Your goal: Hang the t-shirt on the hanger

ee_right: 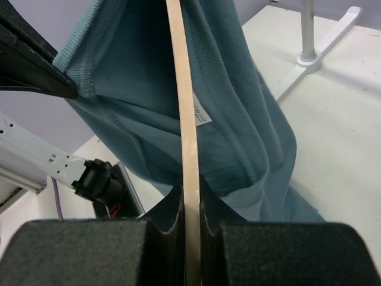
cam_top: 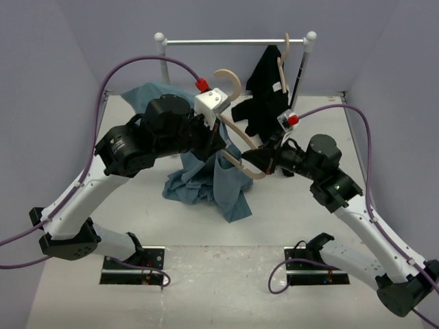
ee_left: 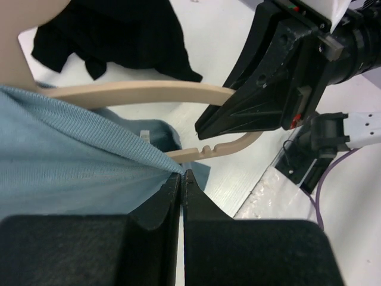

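Note:
The blue-grey t-shirt (cam_top: pixel 206 179) hangs bunched in mid-table, its lower part resting on the table. My left gripper (cam_top: pixel 221 131) is shut on its ribbed collar edge, as the left wrist view shows (ee_left: pixel 183 173). The pale wooden hanger (cam_top: pixel 241 159) is held in the air with its hook (cam_top: pixel 230 77) pointing to the back. My right gripper (cam_top: pixel 262 162) is shut on one hanger arm (ee_right: pixel 186 107); its jaws (ee_right: pixel 190 182) pinch the wood. In the right wrist view the t-shirt (ee_right: pixel 244 125) drapes round the arm, and its white label (ee_right: pixel 202 117) shows.
A metal clothes rack (cam_top: pixel 233 42) stands at the back. A black garment (cam_top: pixel 264 96) hangs from a second wooden hanger at its right end. The rack's foot (ee_right: pixel 309 55) shows in the right wrist view. Walls close in left, right and back.

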You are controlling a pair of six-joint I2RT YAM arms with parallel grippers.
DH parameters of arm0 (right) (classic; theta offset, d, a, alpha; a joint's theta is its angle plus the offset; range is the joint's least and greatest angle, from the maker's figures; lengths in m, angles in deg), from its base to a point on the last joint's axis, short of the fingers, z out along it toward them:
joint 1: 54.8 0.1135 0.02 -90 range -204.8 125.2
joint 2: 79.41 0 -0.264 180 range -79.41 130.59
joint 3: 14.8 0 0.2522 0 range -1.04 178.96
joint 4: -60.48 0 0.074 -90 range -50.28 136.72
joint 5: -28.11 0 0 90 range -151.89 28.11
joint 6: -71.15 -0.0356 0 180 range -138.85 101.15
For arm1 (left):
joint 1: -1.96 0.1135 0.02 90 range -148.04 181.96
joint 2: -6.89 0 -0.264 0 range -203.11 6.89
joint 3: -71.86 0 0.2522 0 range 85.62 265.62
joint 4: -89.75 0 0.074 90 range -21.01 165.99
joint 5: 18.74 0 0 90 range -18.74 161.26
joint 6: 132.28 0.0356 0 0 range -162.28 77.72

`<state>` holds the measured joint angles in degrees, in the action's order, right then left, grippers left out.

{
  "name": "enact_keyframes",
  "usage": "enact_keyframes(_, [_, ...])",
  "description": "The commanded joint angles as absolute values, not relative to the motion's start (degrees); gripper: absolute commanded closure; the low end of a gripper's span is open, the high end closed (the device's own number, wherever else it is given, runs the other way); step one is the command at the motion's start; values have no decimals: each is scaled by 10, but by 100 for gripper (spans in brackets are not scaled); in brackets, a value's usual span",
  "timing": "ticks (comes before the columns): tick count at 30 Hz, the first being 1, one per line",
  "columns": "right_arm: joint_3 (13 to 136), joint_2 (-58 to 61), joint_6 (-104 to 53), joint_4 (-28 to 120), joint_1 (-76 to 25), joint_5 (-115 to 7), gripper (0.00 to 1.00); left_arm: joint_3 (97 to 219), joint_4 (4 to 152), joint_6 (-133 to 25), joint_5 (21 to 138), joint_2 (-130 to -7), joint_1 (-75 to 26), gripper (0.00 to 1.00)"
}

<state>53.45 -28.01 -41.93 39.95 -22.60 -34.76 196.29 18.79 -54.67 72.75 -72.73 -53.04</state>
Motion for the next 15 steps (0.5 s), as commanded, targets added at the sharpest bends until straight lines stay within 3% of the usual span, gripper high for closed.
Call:
enact_keyframes(1, [546,-283,-446,537,-229,-405,100,1960,152,-526,739,-697,-538,100])
enact_keyframes(3, [519,-307,-442,566,-230,-428,100,1981,135,-540,661,-697,-538,100])
enact_keyframes(5, [474,-332,-438,585,-230,-468,100,2016,85,-564,538,-709,-537,86])
enact_keyframes(6, [463,-343,-436,593,-229,-478,100,2033,74,-569,513,-714,-537,67])
enact_keyframes(8, [439,-364,-420,606,-229,-494,100,2075,62,-574,458,-719,-537,6])
enact_keyframes(9, [429,-369,-413,604,-229,-504,100,2088,67,-575,426,-715,-537,1])
enact_keyframes(12, [395,-383,-386,612,-230,-515,100,2093,117,-564,353,-690,-537,0])
enact_keyframes(15, [335,-423,-347,633,-231,-509,100,2012,296,-431,403,-637,-536,0])
